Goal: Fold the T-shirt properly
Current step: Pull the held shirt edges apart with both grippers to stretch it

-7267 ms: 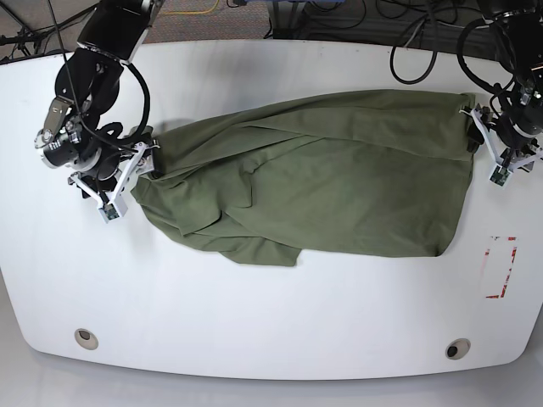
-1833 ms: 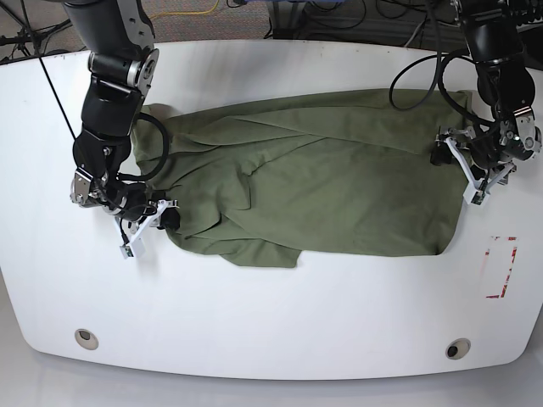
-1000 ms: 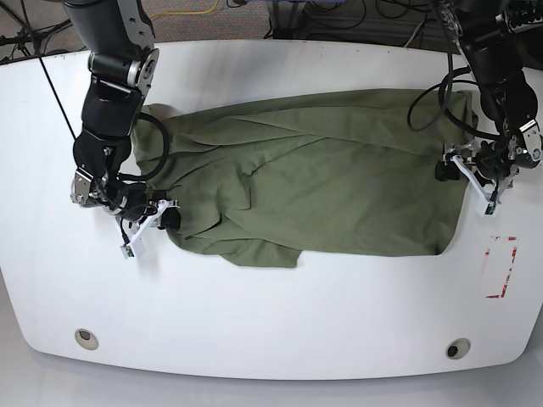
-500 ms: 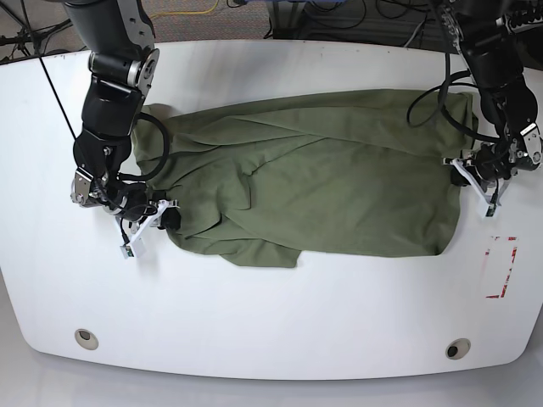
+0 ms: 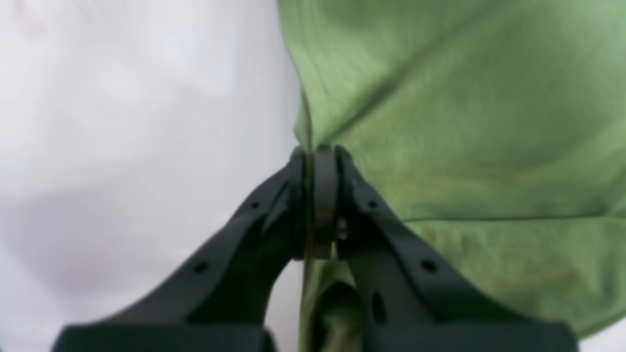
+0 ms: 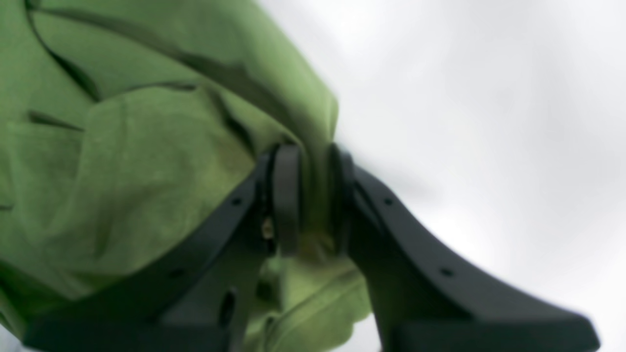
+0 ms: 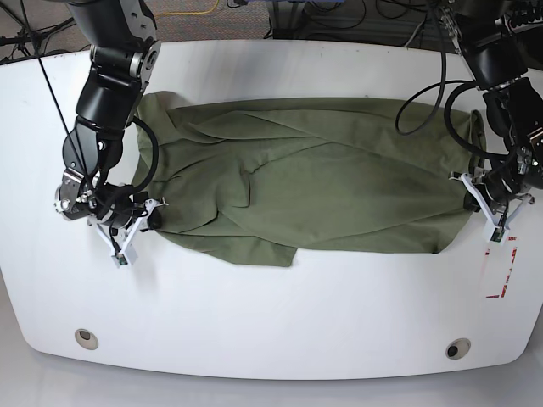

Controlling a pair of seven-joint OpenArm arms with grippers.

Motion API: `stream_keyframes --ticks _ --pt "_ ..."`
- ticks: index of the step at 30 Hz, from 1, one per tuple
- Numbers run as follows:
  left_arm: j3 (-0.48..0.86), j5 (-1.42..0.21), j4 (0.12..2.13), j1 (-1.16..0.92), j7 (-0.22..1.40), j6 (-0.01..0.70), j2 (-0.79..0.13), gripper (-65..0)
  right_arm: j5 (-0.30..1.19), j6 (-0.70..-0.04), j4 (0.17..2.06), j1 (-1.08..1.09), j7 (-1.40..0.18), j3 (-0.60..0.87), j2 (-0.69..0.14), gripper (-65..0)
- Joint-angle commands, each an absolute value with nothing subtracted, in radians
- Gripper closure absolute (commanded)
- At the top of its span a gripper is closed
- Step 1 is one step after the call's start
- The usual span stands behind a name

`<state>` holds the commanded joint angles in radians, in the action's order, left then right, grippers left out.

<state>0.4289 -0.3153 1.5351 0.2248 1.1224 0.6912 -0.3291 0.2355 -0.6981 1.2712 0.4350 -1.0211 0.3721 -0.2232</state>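
Note:
The olive-green T-shirt (image 7: pixel 305 174) lies spread and creased across the white table (image 7: pixel 271 314). My left gripper (image 7: pixel 476 197) is at the shirt's right edge, near its lower corner. In the left wrist view the gripper (image 5: pixel 318 159) is shut on a thin edge of the shirt (image 5: pixel 464 122). My right gripper (image 7: pixel 146 219) is at the shirt's lower left edge. In the right wrist view the gripper (image 6: pixel 308 166) is shut on a bunched fold of the shirt (image 6: pixel 146 161). The neck and label are hidden.
A red-marked rectangle (image 7: pixel 501 267) sits on the table just right of and below the left gripper. Two round holes (image 7: pixel 85 337) (image 7: pixel 457 348) lie near the front edge. Cables (image 7: pixel 339 21) run behind the table's back edge.
Both grippers have moved toward the front edge with the shirt's edges in them, the right one also outward to the left. The shirt is drawn wider and flatter.

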Motion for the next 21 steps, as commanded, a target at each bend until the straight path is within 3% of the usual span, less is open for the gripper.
stream_keyframes --ticks 14,21 --pt "0.427 -0.315 1.647 0.372 1.182 0.698 -0.326 0.0 0.237 -0.698 1.320 0.579 -1.093 0.312 -0.311 -9.4" --pt "0.397 -0.315 1.661 0.381 1.184 0.698 -0.331 0.0 0.237 -0.698 1.319 0.601 -1.113 0.275 -0.312 -10.1"
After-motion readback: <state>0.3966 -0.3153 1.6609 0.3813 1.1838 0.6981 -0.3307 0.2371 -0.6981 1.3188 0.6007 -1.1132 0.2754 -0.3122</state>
